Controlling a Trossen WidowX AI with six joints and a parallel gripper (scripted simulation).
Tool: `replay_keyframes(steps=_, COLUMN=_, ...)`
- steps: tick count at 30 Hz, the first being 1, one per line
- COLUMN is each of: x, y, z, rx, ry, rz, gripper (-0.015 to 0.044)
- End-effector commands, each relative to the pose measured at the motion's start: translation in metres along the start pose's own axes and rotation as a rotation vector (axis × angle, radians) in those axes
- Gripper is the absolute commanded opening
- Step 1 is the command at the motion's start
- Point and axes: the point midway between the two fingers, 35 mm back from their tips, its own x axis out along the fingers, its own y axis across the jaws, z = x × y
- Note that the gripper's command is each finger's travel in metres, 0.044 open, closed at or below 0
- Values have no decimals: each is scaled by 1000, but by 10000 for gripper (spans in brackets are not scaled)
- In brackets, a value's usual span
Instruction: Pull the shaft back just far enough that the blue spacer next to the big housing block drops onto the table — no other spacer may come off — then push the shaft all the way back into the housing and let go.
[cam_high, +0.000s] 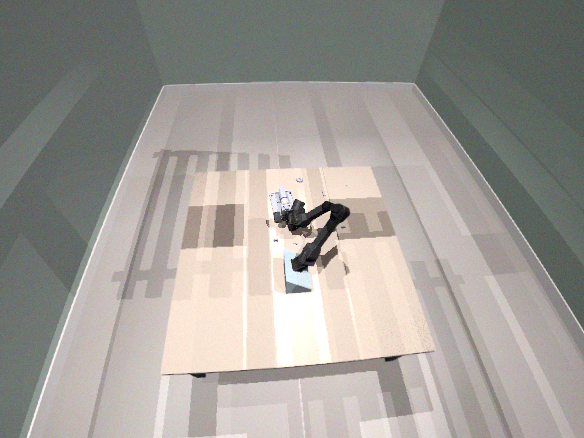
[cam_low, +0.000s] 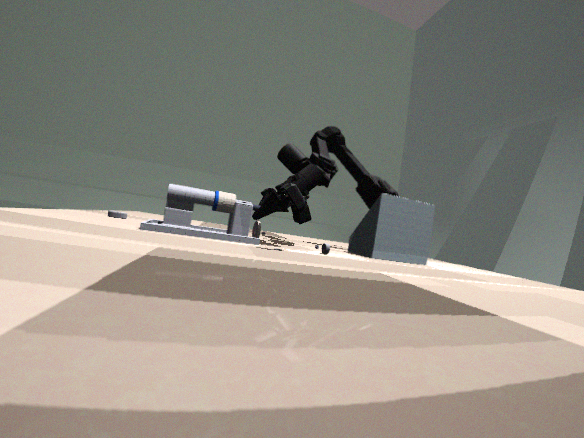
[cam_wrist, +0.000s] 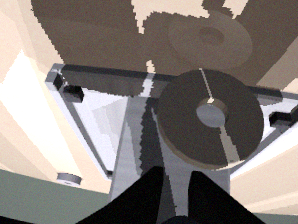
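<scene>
From here, the big light-blue wedge block (cam_high: 296, 274) (cam_low: 404, 229) is my marker: a small dark round piece (cam_low: 325, 248) sits near it, and a gray ring (cam_high: 299, 179) (cam_low: 117, 214) (cam_wrist: 69, 179) lies well apart from it.

- so the walls (cam_high: 285, 40) (cam_low: 150, 100) are a plain, kinda murky grey-green
- floor (cam_high: 265, 115) is pale pinkish grey, striped with light and shadow
- beige table (cam_high: 210, 325) (cam_low: 250, 390) has bright streaks plus some darker brownish shadow patches
</scene>
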Motion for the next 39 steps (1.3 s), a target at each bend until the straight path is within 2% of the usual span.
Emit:
replay_keyframes(steps=1, x=-3, y=0, z=3, rx=-2, ry=0, rz=-1, gripper=0)
replay_keyframes(steps=39, x=-9, y=0, z=9, rx=-3, ry=0, rz=-1, gripper=0)
